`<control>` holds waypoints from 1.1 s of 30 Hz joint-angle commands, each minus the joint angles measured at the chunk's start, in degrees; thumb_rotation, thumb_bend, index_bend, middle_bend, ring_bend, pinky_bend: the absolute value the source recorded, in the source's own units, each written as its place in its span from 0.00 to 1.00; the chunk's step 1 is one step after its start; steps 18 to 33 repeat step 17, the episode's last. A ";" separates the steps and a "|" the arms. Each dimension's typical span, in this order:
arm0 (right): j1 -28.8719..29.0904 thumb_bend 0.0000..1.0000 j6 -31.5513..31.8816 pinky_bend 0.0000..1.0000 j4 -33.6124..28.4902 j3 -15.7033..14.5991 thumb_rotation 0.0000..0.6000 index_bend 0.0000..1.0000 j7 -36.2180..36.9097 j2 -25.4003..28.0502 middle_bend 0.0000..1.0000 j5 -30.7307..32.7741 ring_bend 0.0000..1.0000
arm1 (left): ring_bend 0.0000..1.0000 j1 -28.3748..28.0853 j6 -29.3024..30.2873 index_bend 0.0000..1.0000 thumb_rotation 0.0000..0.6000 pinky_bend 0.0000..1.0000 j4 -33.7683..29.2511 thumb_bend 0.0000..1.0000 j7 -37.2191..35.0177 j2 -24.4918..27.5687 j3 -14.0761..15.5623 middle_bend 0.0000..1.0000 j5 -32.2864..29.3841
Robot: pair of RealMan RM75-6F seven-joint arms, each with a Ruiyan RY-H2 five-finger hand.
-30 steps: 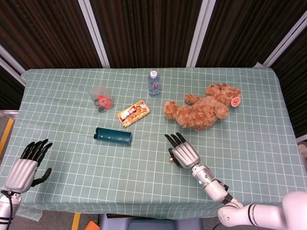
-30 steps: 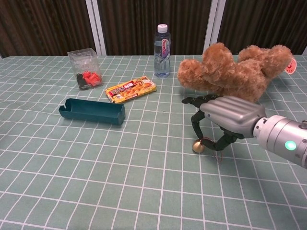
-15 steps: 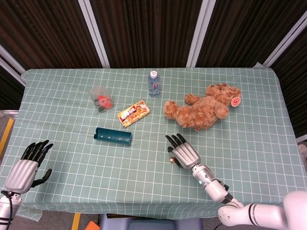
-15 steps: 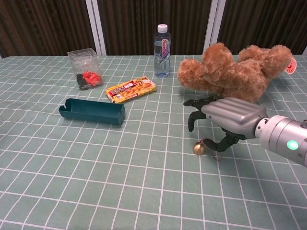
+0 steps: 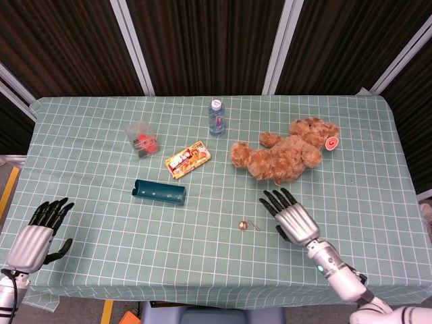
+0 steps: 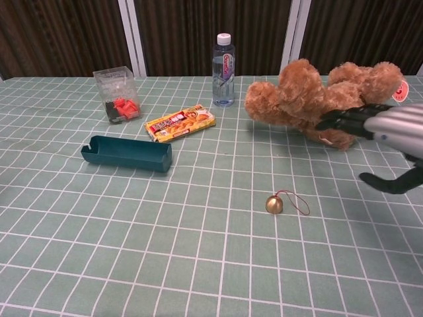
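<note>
A small brass bell (image 5: 242,225) (image 6: 274,204) with a thin red cord lies alone on the green checked tablecloth. My right hand (image 5: 291,217) (image 6: 383,132) hovers to the right of it, fingers spread, holding nothing, just in front of the brown teddy bear (image 5: 285,152) (image 6: 320,98). My left hand (image 5: 37,231) hovers open over the table's near left corner, far from every object; the chest view does not show it.
A dark teal open case (image 5: 159,192) (image 6: 126,154) lies left of centre. Behind it are a yellow snack pack (image 5: 187,159) (image 6: 180,123), a clear box with red pieces (image 5: 141,138) (image 6: 117,94) and a water bottle (image 5: 216,117) (image 6: 224,61).
My right hand has let go of the bell and drawn away to the right. The bell now lies bare on the cloth. The left hand has stayed put.
</note>
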 commanded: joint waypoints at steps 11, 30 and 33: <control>-23.60 0.46 31.15 0.00 9.46 -5.48 1.00 0.00 19.09 5.15 0.00 -11.89 0.00 | 0.00 0.51 4.84 0.00 1.00 0.03 3.27 0.40 1.44 -3.25 -0.38 0.00 4.04; -24.95 0.46 31.50 0.00 9.76 -3.31 1.00 0.00 18.19 4.15 0.00 -11.83 0.00 | 0.00 0.27 5.39 0.00 1.00 0.03 5.07 0.40 2.03 -4.21 -1.20 0.00 3.71; -24.95 0.46 31.50 0.00 9.76 -3.31 1.00 0.00 18.19 4.15 0.00 -11.83 0.00 | 0.00 0.27 5.39 0.00 1.00 0.03 5.07 0.40 2.03 -4.21 -1.20 0.00 3.71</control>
